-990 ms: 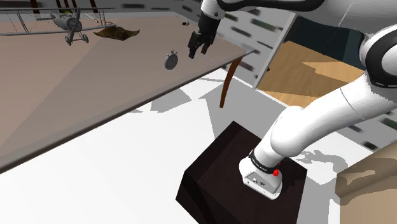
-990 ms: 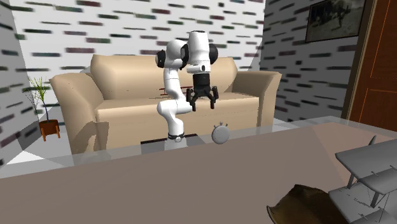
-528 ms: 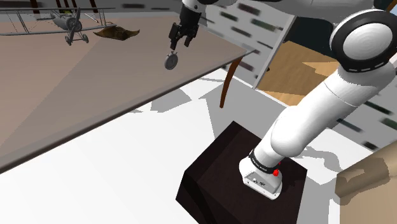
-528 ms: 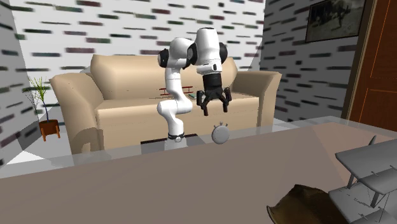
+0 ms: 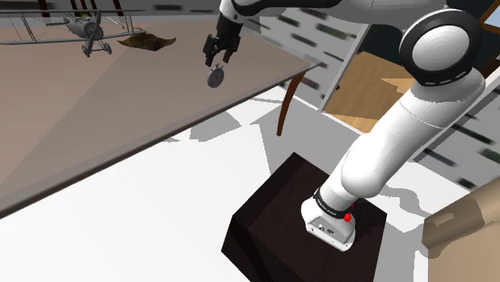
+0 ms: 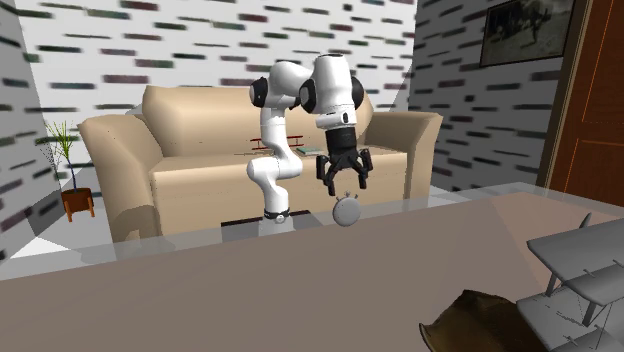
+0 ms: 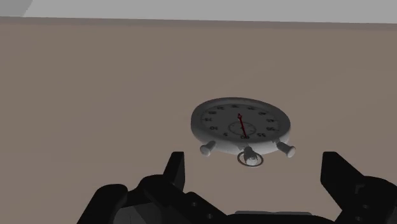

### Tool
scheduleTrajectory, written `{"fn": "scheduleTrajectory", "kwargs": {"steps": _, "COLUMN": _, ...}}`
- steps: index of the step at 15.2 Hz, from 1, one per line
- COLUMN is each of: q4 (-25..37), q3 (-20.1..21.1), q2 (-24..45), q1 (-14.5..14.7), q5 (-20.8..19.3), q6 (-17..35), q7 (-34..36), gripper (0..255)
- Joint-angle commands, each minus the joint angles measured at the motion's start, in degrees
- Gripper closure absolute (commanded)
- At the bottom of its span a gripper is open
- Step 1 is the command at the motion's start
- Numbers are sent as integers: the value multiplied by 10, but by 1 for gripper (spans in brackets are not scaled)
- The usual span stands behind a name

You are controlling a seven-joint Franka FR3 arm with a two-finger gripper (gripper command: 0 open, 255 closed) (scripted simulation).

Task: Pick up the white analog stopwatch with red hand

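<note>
Hovering just above the stopwatch (image 7: 240,125), my gripper (image 6: 346,184) is spread wide with nothing between its fingers (image 7: 175,170). The watch stands upright on its rim on the brown tabletop (image 7: 95,83). It is close to the table's near edge, on the side of my stand (image 5: 272,208), and well apart from the model biplane (image 5: 84,28) at the far end. In the wrist view its pale round case sits a little beyond my fingertips, roughly centred between them. The red hand points away from me, and the crown with its two side buttons is turned toward me.

The step in hand, as I judge it, is the final line-up and descent. The case is tall and thin, so I should nudge forward until the dial's middle lies between my fingers. Then I should come straight down until the tips nearly touch the table. The grip should land on the smooth rim at its widest part, clear of the crown and buttons, which could tip or spin the watch. Closing slowly and evenly matters, because a round, flat case can squirt sideways if one finger arrives first.
</note>
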Motion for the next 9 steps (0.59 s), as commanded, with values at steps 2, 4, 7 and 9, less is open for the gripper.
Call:
{"fn": "scheduleTrajectory", "kwargs": {"steps": 2, "q4": -17, "q3": 0, "q2": 2, "q1": 0, "q5": 1, "q6": 19, "q7": -2, "gripper": 0}}
{"fn": "scheduleTrajectory", "kwargs": {"steps": 4, "q4": -17, "q3": 0, "q2": 2, "q1": 0, "q5": 1, "q6": 20, "q7": -1, "gripper": 255}}
{"fn": "scheduleTrajectory", "kwargs": {"steps": 7, "q4": -16, "q3": 0, "q2": 3, "q1": 0, "q5": 1, "q6": 20, "q7": -1, "gripper": 255}}
{"fn": "scheduleTrajectory", "kwargs": {"steps": 9, "q4": -17, "q3": 0, "q2": 3, "q1": 0, "q5": 1, "q6": 20, "q7": -1, "gripper": 255}}
